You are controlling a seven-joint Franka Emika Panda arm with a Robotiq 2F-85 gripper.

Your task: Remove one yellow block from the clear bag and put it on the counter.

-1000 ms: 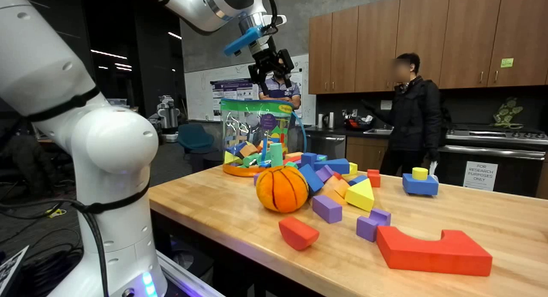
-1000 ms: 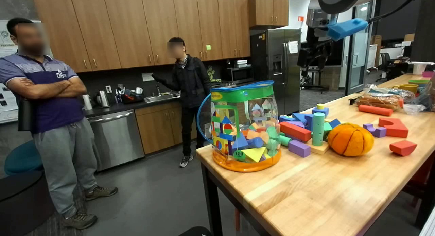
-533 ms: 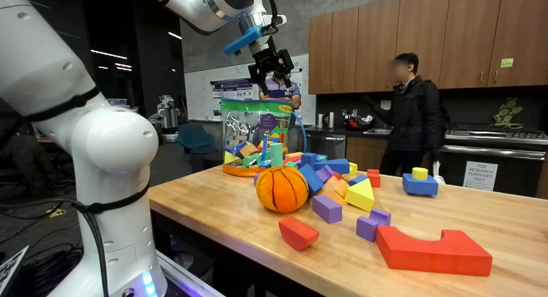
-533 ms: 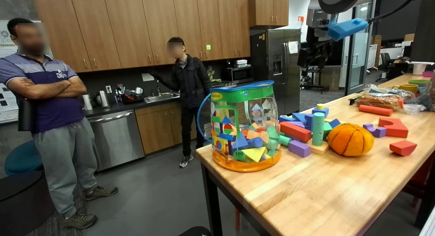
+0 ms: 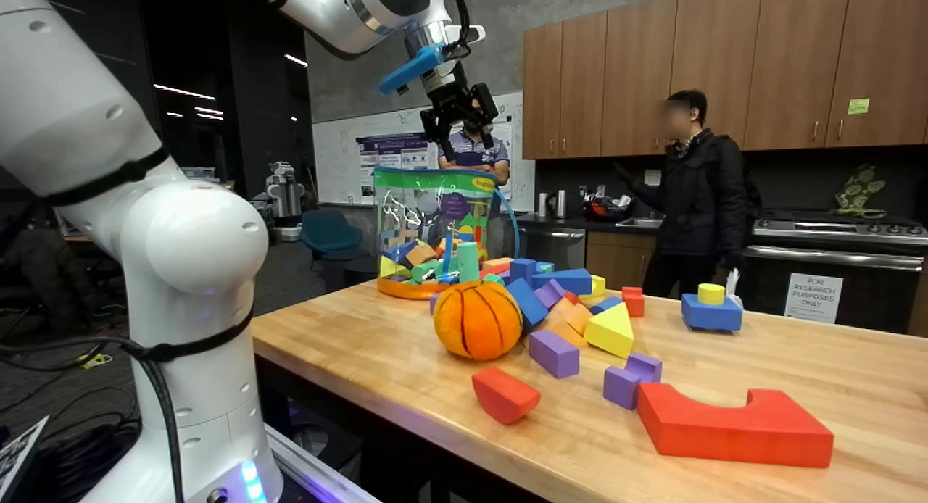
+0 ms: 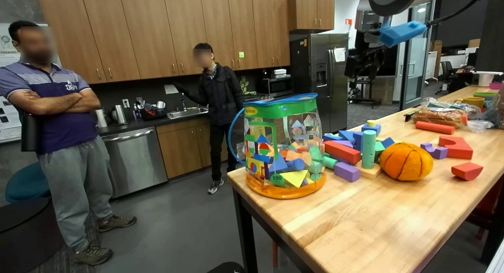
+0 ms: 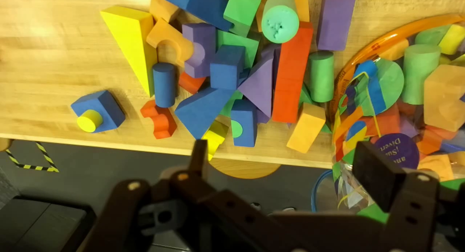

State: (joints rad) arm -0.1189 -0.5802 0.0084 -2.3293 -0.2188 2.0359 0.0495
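Note:
The clear bag (image 5: 426,178) stands upright at the counter's end, with mixed blocks inside; its green top band (image 6: 281,109) shows in an exterior view, and its orange base rim (image 7: 376,45) is at the right of the wrist view. A yellow block (image 6: 294,178) lies low inside the bag; a yellow piece (image 7: 452,39) shows in it in the wrist view. My gripper (image 5: 467,148) is above bag height, pointing down. In the wrist view my gripper (image 7: 282,146) has its fingers wide apart with nothing between them. The counter (image 6: 374,214) is light wood.
An orange ball (image 5: 478,320) and a pile of loose blocks lie beside the bag, including a yellow wedge (image 5: 611,330). A yellow cylinder (image 5: 710,293) sits on a blue block (image 5: 712,314). A red arch block (image 5: 736,427) lies further along. Two people stand beyond the counter.
The arm, gripper, bag and blocks have not visibly moved. Only the person in the black jacket shifts slightly.

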